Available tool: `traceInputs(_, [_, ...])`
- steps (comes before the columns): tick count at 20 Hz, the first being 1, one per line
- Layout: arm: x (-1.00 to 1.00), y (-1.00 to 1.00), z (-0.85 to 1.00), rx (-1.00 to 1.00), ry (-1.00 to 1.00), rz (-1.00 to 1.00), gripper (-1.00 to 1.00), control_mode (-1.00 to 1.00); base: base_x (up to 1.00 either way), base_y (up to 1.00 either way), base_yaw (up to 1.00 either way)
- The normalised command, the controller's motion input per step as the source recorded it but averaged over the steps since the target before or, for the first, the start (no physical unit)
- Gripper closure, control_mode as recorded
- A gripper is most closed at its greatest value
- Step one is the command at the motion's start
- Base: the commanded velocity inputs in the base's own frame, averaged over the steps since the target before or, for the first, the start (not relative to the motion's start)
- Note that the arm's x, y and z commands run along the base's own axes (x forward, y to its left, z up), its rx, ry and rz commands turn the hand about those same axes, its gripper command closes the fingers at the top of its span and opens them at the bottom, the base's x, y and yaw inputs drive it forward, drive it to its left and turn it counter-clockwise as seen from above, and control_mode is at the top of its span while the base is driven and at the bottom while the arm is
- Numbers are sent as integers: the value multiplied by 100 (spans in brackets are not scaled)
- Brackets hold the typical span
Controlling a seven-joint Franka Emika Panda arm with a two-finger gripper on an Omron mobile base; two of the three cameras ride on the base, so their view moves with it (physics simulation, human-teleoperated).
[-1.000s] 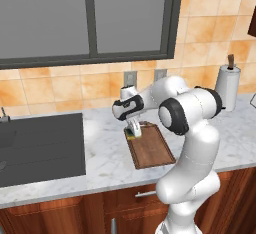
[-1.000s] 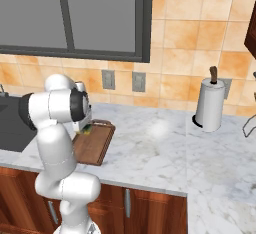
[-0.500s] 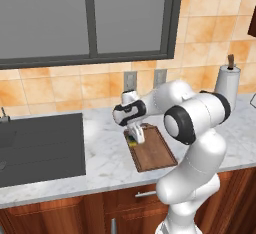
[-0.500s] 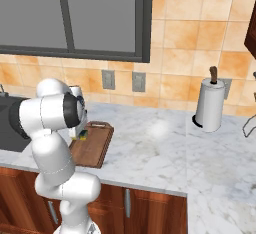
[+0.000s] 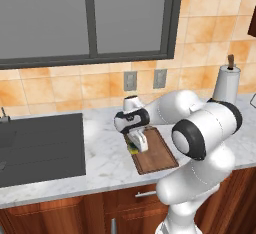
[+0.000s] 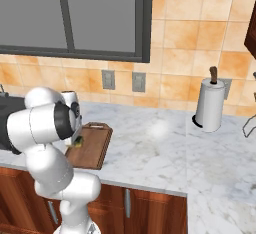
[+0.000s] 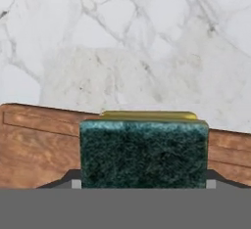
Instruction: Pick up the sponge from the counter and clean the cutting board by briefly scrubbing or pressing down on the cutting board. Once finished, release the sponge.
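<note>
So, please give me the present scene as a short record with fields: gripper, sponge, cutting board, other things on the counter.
gripper: low at the board's left edge, shut on the sponge
sponge: between the fingers, green face toward the hand camera, at the board's rim
cutting board: dark brown, flat on the counter
sink: dark basin, left of the board
paper towel holder: upright, far right by the wall
</note>
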Motion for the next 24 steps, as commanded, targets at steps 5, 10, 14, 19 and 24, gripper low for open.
traceInputs(5, [-94,-2,-35,11,0,3,100,-100,0,0,0])
traceInputs(10, [-92,-7,-35,14,1,1,100,-100,0,0,0])
traceInputs(14, [-84,-9,-37,12,7,1,100,-100,0,0,0])
traceInputs(19, [-82,-14,-44,6,8,2,100,-100,0,0,0])
traceInputs(24, [-82,-21,-39,2,6,1,100,-100,0,0,0])
